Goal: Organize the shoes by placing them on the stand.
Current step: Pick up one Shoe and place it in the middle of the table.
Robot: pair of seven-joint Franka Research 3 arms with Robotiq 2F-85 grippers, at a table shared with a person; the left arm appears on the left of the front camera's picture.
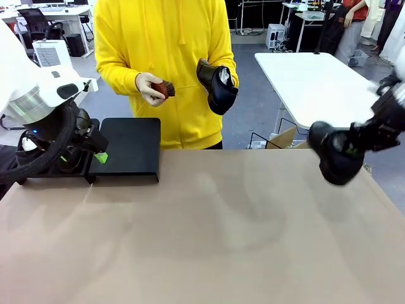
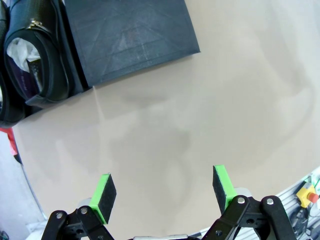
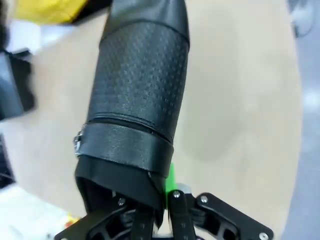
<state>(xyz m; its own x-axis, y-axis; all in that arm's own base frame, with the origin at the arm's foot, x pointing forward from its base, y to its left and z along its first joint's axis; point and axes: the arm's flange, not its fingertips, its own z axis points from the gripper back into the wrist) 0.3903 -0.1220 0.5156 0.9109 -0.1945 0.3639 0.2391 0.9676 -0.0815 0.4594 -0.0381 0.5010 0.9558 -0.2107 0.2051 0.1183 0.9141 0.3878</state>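
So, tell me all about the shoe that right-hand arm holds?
It is a black low-cut shoe with a dimpled, leather-like upper, a smooth band across it and a small metal fitting at one side. The right gripper is shut on its opening edge, toe pointing away from the fingers. It hangs above the table, near its right edge, touching nothing else.
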